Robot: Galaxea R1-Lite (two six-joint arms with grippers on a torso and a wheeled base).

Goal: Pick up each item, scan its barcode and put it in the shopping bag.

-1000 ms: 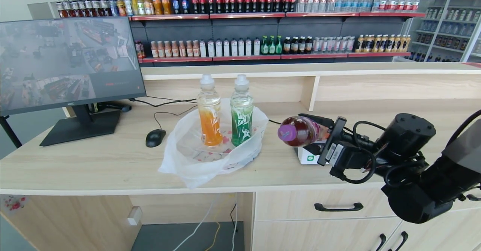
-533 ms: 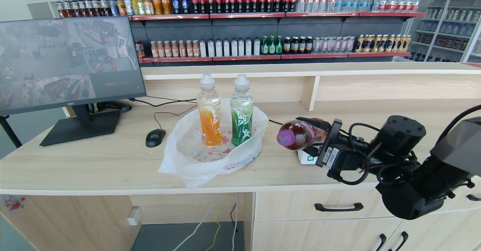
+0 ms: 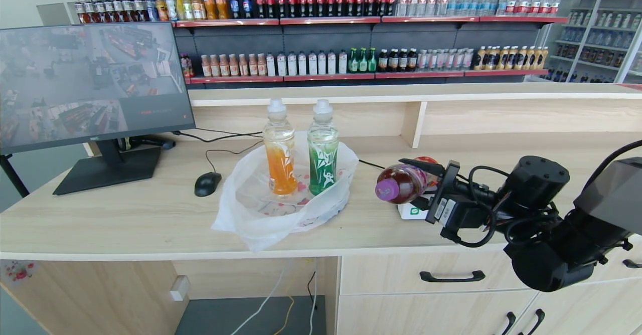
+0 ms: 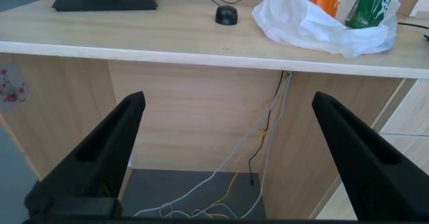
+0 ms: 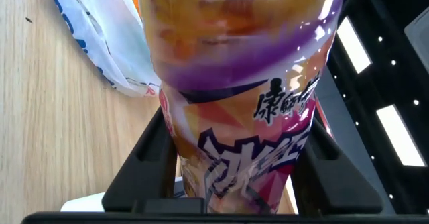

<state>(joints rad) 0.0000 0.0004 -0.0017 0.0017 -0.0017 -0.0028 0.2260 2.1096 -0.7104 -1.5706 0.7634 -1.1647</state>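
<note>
Counter: wooden counter (image 3: 150, 219) is spanning mid-frame.
Bag: shopping bag (image 3: 261, 224) is sitting centre, holding 2 bottles (image 3: 280, 149) already.
Right: right gripper (image 3: 419, 179) is clamping the purple-capped bottle (image 3: 401, 183) sideways over the scanner (image 3: 410, 209), right of centre; likely scanning, bagging remaining.
Left: left gripper (image 4: 228, 100) is hanging spread wide, empty.

Head: high, looking down across worktop (image 3: 125, 219).
Left wrist: low, facing worktop front.
Right wrist: close on bottle (image 5: 234, 83).
Shared: shopping bag (image 3: 241, 219).

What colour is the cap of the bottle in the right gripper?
Purple; the cap shows best in the head view.
</note>
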